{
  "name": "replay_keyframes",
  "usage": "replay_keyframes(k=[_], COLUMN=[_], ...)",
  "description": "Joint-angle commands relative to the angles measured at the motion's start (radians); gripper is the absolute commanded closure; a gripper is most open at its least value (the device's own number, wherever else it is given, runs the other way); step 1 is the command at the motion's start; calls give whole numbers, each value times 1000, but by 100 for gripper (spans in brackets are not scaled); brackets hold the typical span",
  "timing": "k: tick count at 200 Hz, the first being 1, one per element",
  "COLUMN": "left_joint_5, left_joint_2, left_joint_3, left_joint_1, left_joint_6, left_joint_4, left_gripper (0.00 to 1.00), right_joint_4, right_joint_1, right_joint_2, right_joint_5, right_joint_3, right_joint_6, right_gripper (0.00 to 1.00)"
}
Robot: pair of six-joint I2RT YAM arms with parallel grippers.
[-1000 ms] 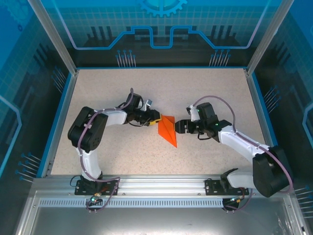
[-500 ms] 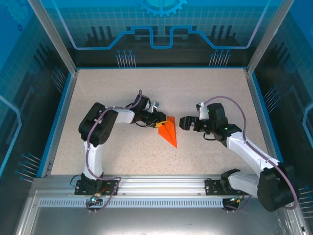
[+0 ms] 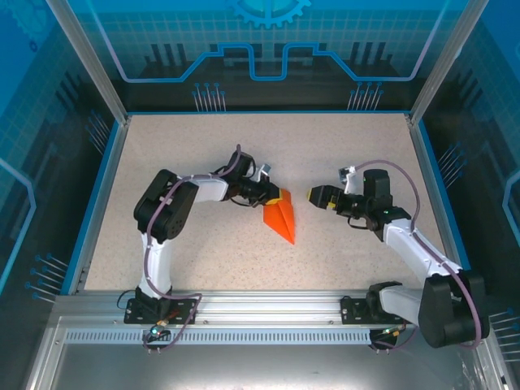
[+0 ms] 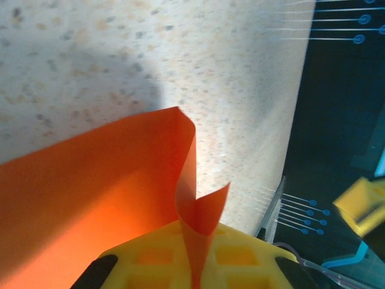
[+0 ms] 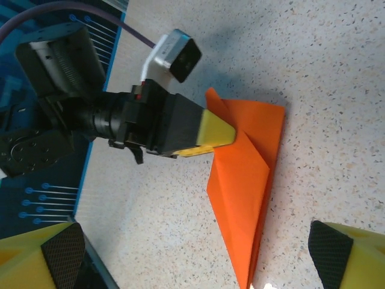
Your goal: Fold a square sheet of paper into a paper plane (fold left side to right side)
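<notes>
The square sheet of paper (image 3: 281, 218) is bright orange and folded into a narrow dart, its tip toward the near edge of the table. My left gripper (image 3: 279, 195) is shut on the dart's wide far-left corner. In the left wrist view a thin flap of the paper (image 4: 198, 211) stands pinched between the yellow fingers (image 4: 150, 259). My right gripper (image 3: 313, 195) is open and hangs a short way right of the paper, apart from it. The right wrist view has the folded paper (image 5: 246, 180) flat on the table and the left gripper (image 5: 231, 133) biting its corner.
The speckled beige table (image 3: 203, 252) is bounded by a blue rim (image 3: 96, 195) and clear enclosure walls. Both arm bases sit on the aluminium rail (image 3: 268, 309) at the near edge. Bare tabletop lies on all sides of the paper.
The left gripper has closed on the paper's far-left corner after shifting slightly right. The right gripper has opened wide and drawn back to the right, away from the paper.
</notes>
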Motion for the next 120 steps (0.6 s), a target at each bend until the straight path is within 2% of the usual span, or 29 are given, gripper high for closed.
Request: replay_keyframes(k=[1,19,45,71,93,120], left_joint_5=[20,26,33,45,63,89], left_joint_2=[-151,-215,-280,-324,-346,-365], left_joint_3=[66,105,172,231,259,268], left_joint_1=[30,51,65,67,67,65], left_joint_6=[25,27,29,21,-7,-43], left_joint_4=[-21,-36,-46,-43,-8,36], left_gripper=[93,93,93,93,93,92], right_joint_4=[98,162,263,586,702,779], right_joint_1=[-93,-142,-154,-151,-123,-35], right_joint_2=[16,24,29,52,78,124], right_joint_5=[-181,-249,-302,-358,-350,-348], right_joint_3=[-8,-1,29,28,58,111], right_joint_6=[50,95,158,354,433,484], right_gripper=[1,1,1,1,1,1])
